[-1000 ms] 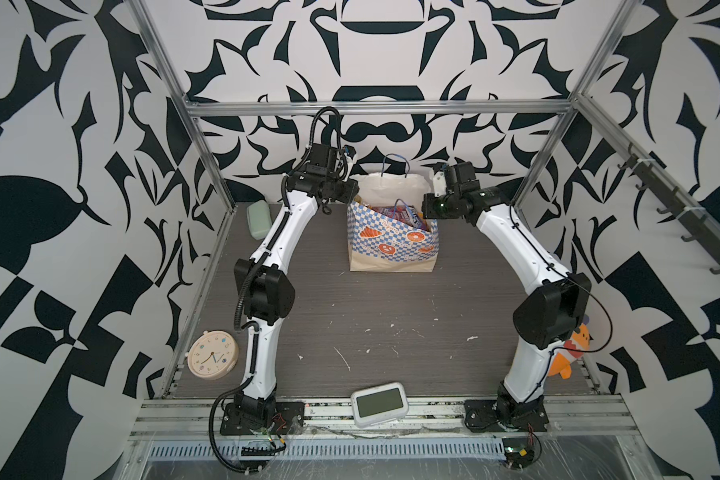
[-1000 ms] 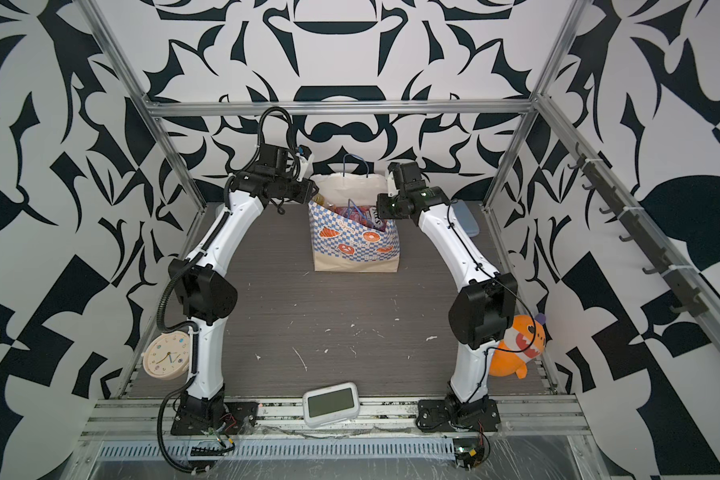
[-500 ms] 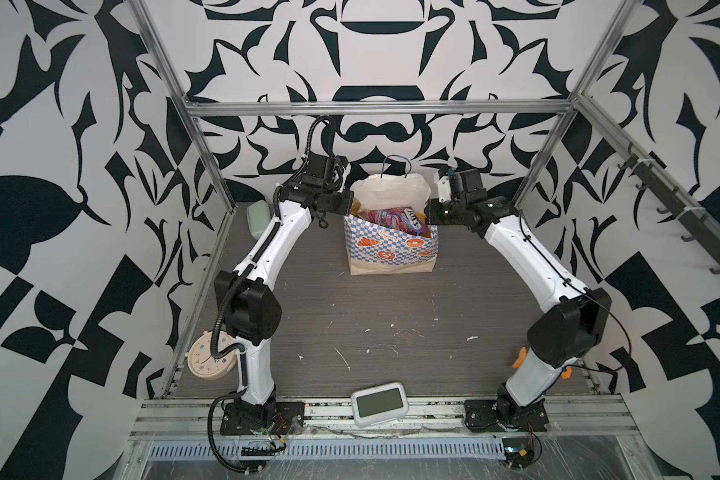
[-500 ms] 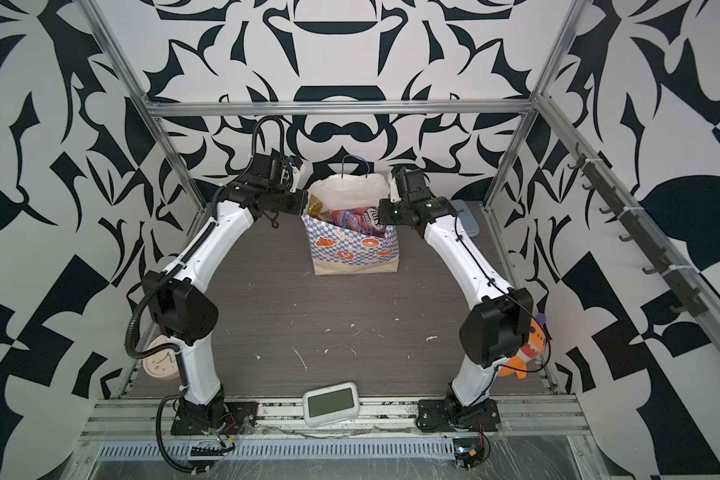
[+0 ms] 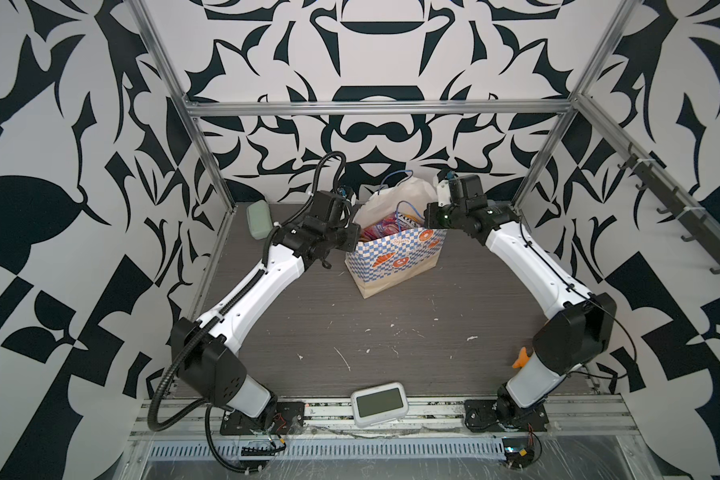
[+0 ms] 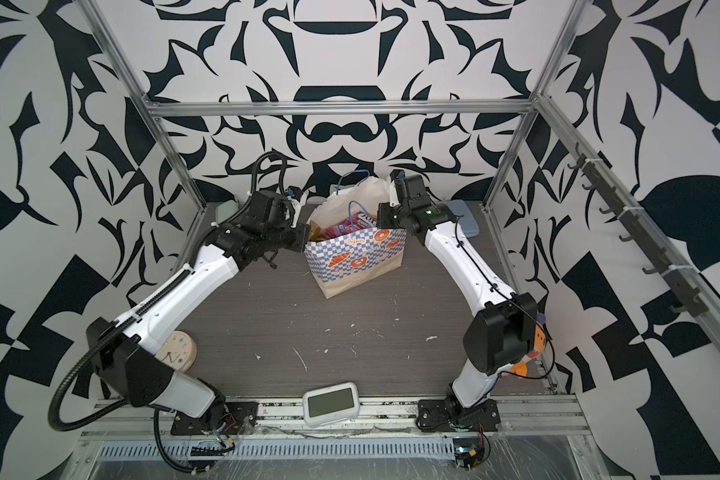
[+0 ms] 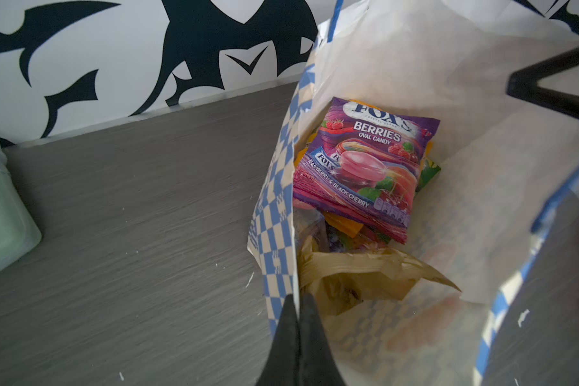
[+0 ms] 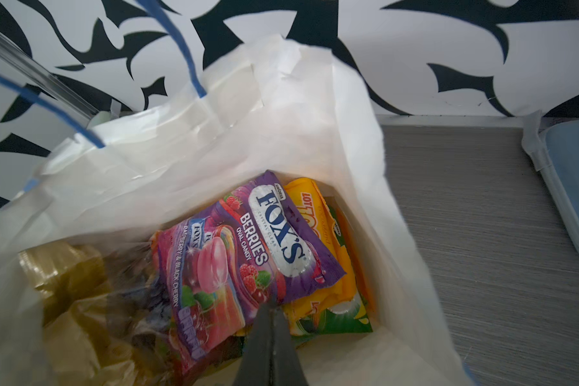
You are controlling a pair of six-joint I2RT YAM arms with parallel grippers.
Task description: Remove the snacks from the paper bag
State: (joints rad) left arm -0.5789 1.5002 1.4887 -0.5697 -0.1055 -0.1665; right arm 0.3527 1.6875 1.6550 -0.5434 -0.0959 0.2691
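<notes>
Room: black-and-white patterned walls point(image 5: 371, 54) | surface: grey wood-grain tabletop point(image 5: 391, 332), white-flecked | paper bag point(image 5: 395, 266) at back centre, snacks point(image 7: 361, 167) inside | left gripper point(image 7: 297, 302) pinching bag's checkered side wall | right gripper point(image 8: 270, 309) pressed closed at opposite rim, paper between unclear

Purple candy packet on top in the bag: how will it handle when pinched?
Purple candy packet: glossy film, so probably slippery. Creased, bent edges suggest it would sag from a corner pinch. It lies atop the other packets, so probably lifts free.
</notes>
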